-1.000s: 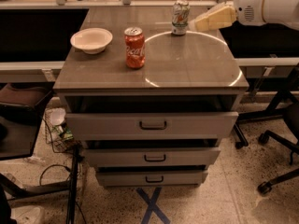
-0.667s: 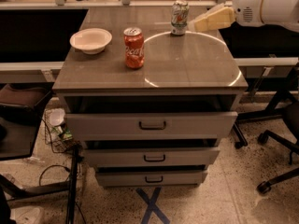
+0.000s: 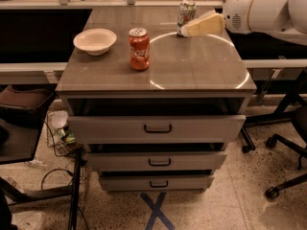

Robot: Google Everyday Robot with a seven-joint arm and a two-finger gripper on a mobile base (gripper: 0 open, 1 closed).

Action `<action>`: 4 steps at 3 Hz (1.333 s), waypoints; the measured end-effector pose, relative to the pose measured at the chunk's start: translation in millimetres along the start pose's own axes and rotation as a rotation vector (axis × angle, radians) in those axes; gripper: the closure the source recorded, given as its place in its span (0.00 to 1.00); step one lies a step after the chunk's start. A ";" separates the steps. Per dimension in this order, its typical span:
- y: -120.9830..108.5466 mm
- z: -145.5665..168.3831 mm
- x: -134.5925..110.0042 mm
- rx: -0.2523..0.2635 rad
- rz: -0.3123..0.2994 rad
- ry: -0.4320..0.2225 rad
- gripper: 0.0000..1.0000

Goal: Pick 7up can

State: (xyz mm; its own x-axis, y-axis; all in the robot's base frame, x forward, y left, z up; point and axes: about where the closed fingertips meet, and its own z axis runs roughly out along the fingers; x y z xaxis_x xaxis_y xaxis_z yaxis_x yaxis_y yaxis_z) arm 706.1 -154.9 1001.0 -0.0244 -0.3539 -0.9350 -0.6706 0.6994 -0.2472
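The 7up can (image 3: 186,13), pale silver with green lettering, stands upright at the far edge of the drawer cabinet's top (image 3: 192,71). My gripper (image 3: 188,30) comes in from the right on a white arm (image 3: 261,11). Its pale yellow tip is in front of the can's lower right side in view, well above the top and not touching the can. A red cola can (image 3: 139,48) stands upright left of centre, apart from the gripper.
A white bowl (image 3: 95,40) sits at the left of the top. The top drawer (image 3: 156,127) stands pulled out, with two more below. Office chair bases (image 3: 283,147) are on the floor to the right, and a dark chair (image 3: 21,123) and cables to the left.
My gripper has moved left along the far edge, from a little right of the 7up can to in front of its lower right side in view, still high and clear of it. Both cans and the bowl have not moved.
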 end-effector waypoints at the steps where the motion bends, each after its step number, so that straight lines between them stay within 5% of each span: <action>1: -18.0 54.3 41.4 0.000 0.084 -0.001 0.00; 3: -44.4 103.8 96.7 0.002 0.169 -0.054 0.00; 4: -58.8 123.6 105.4 0.016 0.173 -0.113 0.00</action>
State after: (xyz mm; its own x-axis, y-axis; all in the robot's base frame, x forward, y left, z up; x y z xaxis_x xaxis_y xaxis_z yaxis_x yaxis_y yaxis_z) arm 834.6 -156.6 885.5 -0.0539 -0.1562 -0.9863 -0.6517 0.7538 -0.0837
